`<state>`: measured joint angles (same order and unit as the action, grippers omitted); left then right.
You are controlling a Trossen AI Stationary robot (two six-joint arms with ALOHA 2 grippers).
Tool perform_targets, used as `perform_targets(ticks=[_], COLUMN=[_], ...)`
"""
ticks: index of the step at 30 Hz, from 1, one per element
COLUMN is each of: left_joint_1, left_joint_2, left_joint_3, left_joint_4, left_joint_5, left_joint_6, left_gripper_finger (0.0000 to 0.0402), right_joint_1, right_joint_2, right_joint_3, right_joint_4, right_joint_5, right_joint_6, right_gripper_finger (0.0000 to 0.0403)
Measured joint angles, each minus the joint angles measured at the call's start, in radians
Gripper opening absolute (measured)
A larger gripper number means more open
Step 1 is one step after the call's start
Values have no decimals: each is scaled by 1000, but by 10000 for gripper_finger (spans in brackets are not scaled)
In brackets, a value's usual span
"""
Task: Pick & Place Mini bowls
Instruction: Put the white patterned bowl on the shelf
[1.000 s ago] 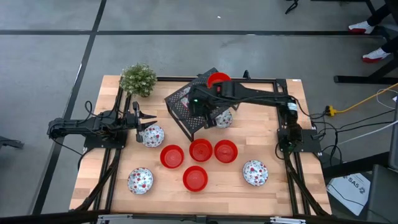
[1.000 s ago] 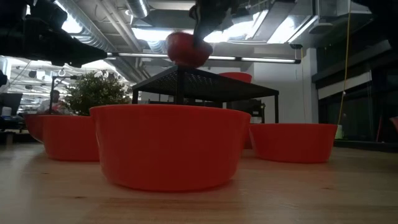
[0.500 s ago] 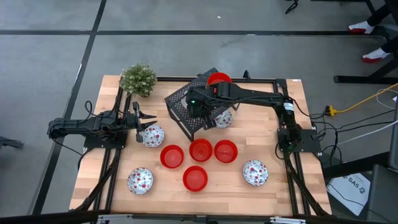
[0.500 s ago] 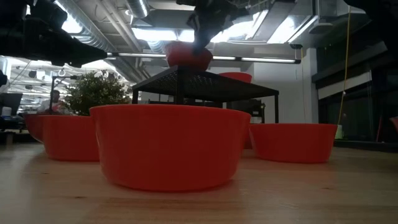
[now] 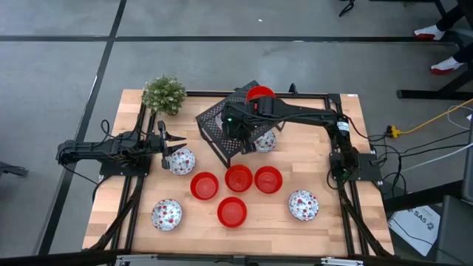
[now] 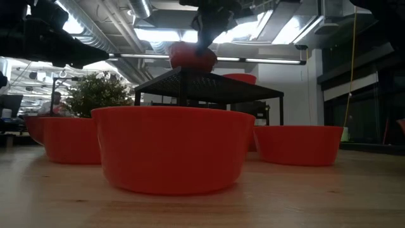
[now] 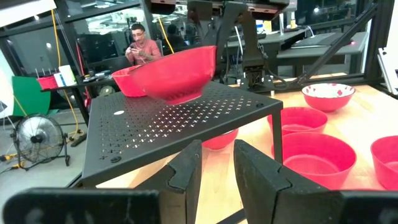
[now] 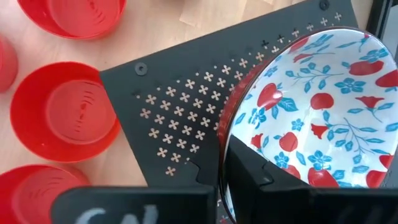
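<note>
Right tool (image 8: 225, 163) clamped on printed bowl (image 8: 309, 106) rim, bowl mouth-up, held over rack (image 8: 186, 118).

- A robotics lab or workshop inside an open-plan industrial office: a wooden bench (image 5: 325, 222) stands on a grey concrete floor (image 5: 59, 66) marked with dark lines.
- Two dark robot arms are mounted on a black frame (image 5: 336, 94) bolted around the bench edge.
- A yellow cable (image 5: 432, 118) trails across the floor beside the rig.
- Overhead, exposed silver ducts (image 6: 101, 28) and strip lights (image 6: 272, 61) run along an unfinished ceiling.
- Behind the bench, a person (image 7: 144, 45) sits at a desk among monitors, with a floor fan (image 7: 37, 140) nearby.
- Glass partitions (image 7: 56, 43) with black frames divide the room beyond.
</note>
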<state>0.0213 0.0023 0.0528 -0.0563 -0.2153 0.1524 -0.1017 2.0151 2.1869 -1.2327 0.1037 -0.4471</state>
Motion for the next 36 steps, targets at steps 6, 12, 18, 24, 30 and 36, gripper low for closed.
perform_targets(ticks=[6,12,18,24,30,36], left_joint_1=[0,0,0,0,0,0], left_joint_2=[0,0,0,0,0,0], left_joint_3=[0,0,0,0,0,0], left_joint_4=[0,0,0,0,0,0], left_joint_5=[0,0,0,0,0,0], left_joint_6=[0,0,0,0,0,0], left_gripper_finger=[88,88,88,88,88,88], right_joint_1=[-11,-16,-16,-18,-18,-23], right_joint_2=[0,0,0,0,0,0], right_joint_3=[-1,-1,-1,-1,-1,-1], right_joint_4=[0,0,9,25,25,25], right_joint_5=[8,8,8,3,-3,-24], right_joint_6=[2,2,20,72,104,126], right_gripper_finger=[26,29,30,30,30,30])
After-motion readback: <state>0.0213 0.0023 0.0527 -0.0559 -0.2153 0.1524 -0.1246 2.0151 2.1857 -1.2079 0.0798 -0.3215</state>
